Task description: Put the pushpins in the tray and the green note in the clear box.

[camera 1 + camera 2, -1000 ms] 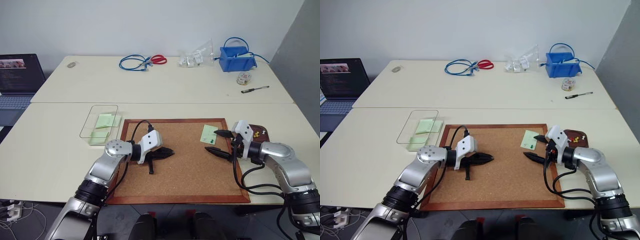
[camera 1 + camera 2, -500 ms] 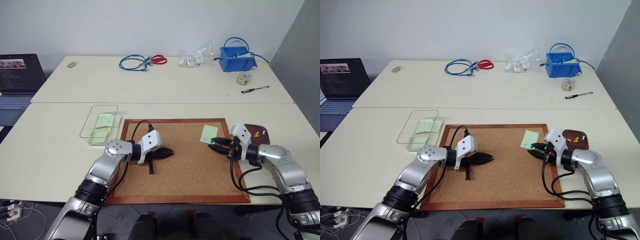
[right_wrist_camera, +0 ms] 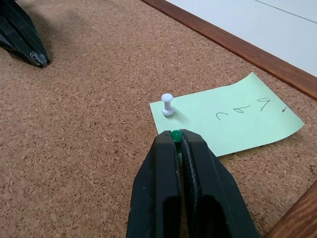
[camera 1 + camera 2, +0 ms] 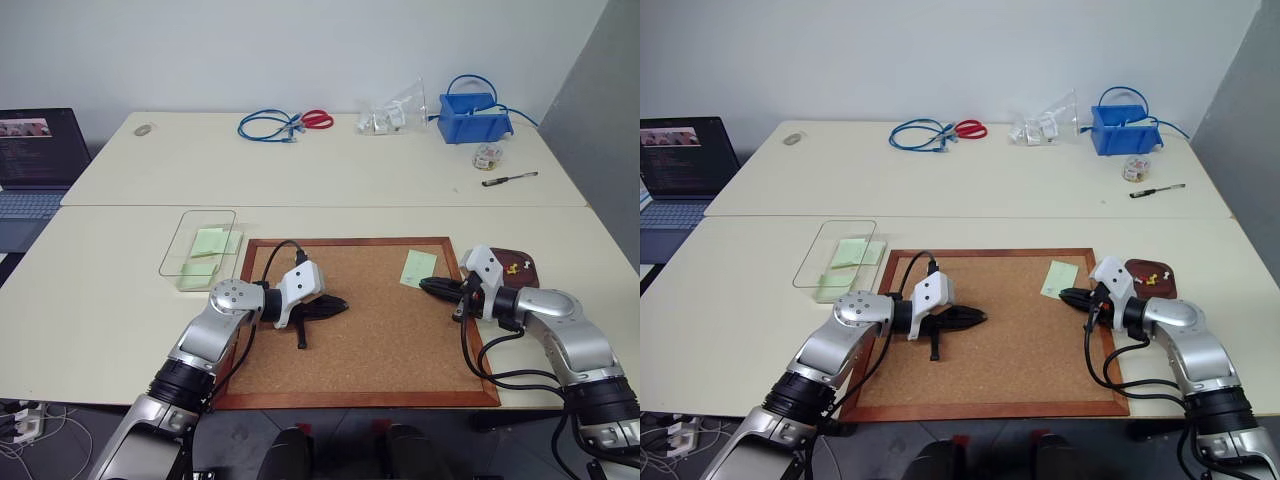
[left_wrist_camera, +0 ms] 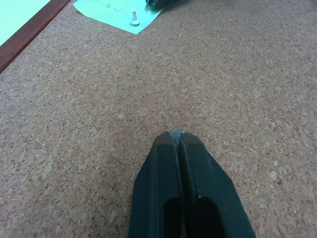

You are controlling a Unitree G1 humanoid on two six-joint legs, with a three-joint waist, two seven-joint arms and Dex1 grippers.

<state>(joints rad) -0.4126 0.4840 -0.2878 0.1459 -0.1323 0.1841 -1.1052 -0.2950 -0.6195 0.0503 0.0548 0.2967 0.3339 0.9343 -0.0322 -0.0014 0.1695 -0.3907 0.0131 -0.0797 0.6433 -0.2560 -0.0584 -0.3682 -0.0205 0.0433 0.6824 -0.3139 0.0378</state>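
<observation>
At the left of the desk (image 4: 110,290) sits the clear box (image 4: 198,247), just beside the cork board (image 4: 370,320); pale green paper already lies inside it. The left claw (image 4: 340,305) rests over the bare cork near the board's middle, its fingers pressed together on nothing, well apart from the work.

Further right, the green note (image 3: 230,121) lies on the cork near the board's far right corner, with a white pushpin (image 3: 168,104) standing upright in one corner of it. The right claw (image 3: 177,136) is shut on a green pushpin (image 3: 176,134), whose head peeks out between the fingertips just at the note's near edge. Whether that pin's point is still seated in the cork cannot be told.

The step in hand looks like pulling this green pin and carrying it to the tray (image 4: 517,267), which sits just off the board's right edge, close behind the right claw, with a few pushpins in it. To do it well, the pull should run straight along the pin's shaft, since a sideways tug could drag or tear the note. The grip should stay firm on the head; so little of it shows that it could slip. The white pin must come out too before the note can go to the clear box.
</observation>
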